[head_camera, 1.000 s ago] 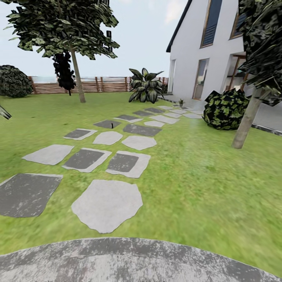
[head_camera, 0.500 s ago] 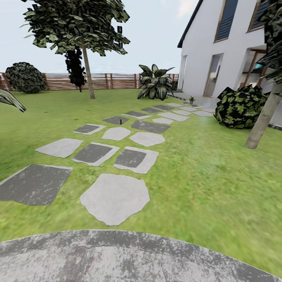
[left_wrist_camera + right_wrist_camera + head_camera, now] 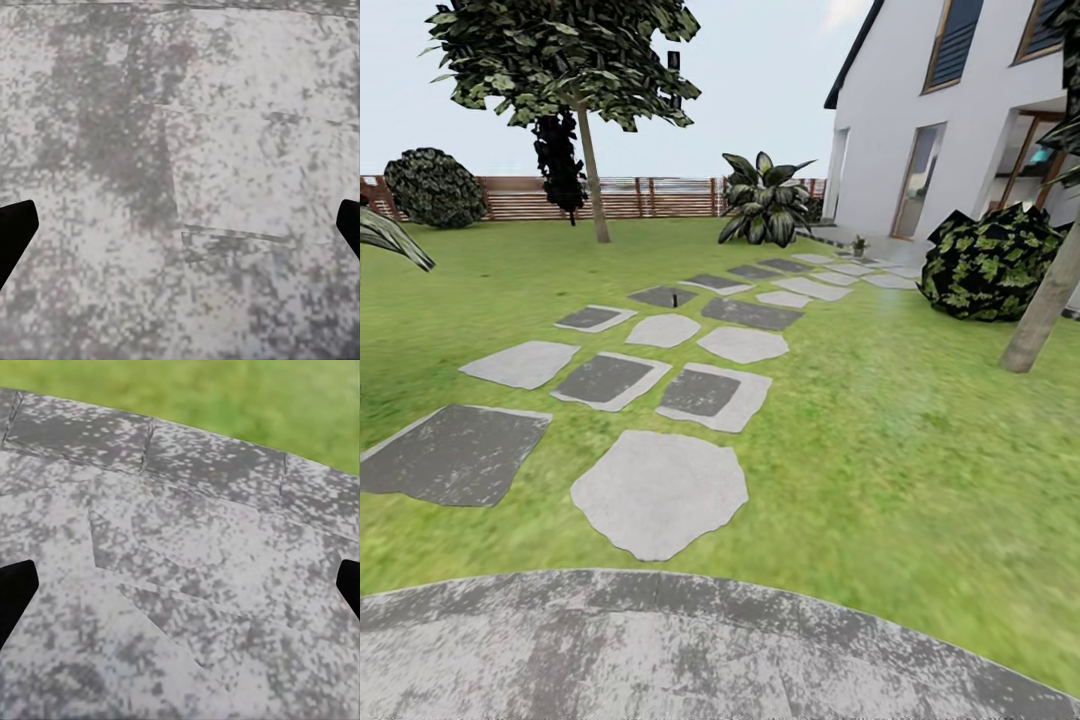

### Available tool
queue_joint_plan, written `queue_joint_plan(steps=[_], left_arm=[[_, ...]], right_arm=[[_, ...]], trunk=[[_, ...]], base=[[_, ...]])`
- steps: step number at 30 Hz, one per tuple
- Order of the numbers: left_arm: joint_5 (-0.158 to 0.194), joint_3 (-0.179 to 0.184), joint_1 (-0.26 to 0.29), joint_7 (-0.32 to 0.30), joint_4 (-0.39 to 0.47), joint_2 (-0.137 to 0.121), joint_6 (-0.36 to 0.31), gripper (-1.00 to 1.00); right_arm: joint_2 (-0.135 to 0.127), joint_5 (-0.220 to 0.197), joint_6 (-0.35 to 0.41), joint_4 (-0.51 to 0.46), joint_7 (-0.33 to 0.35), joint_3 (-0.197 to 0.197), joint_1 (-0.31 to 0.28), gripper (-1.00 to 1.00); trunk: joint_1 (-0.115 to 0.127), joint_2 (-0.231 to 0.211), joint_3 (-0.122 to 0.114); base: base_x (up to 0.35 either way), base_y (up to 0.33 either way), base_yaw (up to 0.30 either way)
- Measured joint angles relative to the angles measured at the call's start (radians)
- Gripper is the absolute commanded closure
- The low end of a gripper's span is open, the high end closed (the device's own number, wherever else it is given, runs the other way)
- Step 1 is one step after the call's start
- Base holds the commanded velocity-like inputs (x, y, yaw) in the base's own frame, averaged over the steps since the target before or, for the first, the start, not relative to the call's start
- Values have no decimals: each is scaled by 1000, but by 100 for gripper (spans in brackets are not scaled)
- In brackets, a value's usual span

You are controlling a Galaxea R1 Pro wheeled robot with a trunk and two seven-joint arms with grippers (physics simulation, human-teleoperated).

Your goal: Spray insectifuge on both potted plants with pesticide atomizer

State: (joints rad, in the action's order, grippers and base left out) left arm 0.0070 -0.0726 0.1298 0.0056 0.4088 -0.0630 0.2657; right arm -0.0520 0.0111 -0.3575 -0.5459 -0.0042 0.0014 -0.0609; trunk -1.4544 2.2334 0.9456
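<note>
Camera's swung left since 1 s ago; scene slid right, w/ mottled grey round paving (image 3: 690, 650) at the near edge. Irregular flat stepping stones (image 3: 658, 492), pale and dark, cross lawn (image 3: 900, 440). Tiny dark upright thing (image 3: 674, 298), maybe the atomizer, on a far slab; one potted plant (image 3: 859, 245) by house. Both grippers' fingers (image 3: 13, 229) (image 3: 13, 585) spread apart over speckled paving.

Left gripper (image 3: 180, 225) and right gripper (image 3: 180, 585): jaws spread wide, holding nothing.

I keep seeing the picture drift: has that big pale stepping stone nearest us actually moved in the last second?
No. The pale stone keeps its place beside the dark slab; everything shifted together, so the camera moved.
</note>
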Motion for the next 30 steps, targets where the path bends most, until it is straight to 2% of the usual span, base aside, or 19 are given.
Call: queue_joint_plan(steps=[18,26,30], left_arm=[[-1,0,0,0,0,0,1,-100],[-1,0,0,0,0,-1,1,-100],[-1,2,3,0,1,-2,2,-100]], right_arm=[[0,0,0,-1,1,0,0,-100],[0,-1,0,-2,0,-2,0,-100],[0,0,0,-2,1,-4,0,-100]], trunk=[[-69,126,59],[-69,126,66],[-69,126,67]], base=[[0,0,2],[8,0,95],[261,0,19]])
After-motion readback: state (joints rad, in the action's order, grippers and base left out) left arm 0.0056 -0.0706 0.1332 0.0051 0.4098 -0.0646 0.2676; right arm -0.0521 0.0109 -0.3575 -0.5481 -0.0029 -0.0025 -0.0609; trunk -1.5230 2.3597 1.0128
